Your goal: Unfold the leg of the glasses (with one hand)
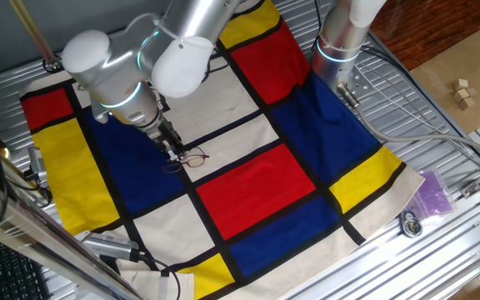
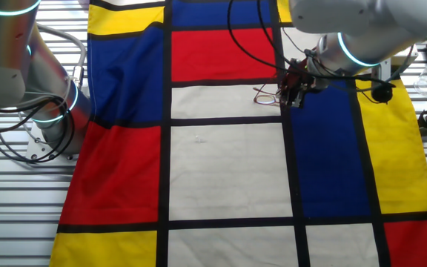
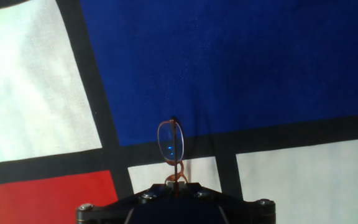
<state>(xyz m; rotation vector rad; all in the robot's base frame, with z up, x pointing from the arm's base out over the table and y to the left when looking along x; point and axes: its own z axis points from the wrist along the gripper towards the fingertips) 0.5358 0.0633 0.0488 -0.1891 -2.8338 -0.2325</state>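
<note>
Worktop [image 1: 440, 179] carries the checked cloth [image 1: 257, 187]; a second arm base [image 1: 340, 42] stands at 1 o'clock, well clear. My arm [image 1: 119, 79] is low at 10 o'clock. Pincer [image 1: 173, 150] is clenched on the glasses [image 1: 186, 158] at the frame edge; in the hand view one lens [image 3: 170, 142] stands up just past the fingertips, I'd guess to let a leg swing free. Nothing blocks it.

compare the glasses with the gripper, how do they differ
The glasses are a thin dark wire frame with clear oval lenses; the gripper is a bulkier solid black block. The glasses sit low over the checked cloth; the gripper reaches down from the arm. They meet at the frame.
</note>
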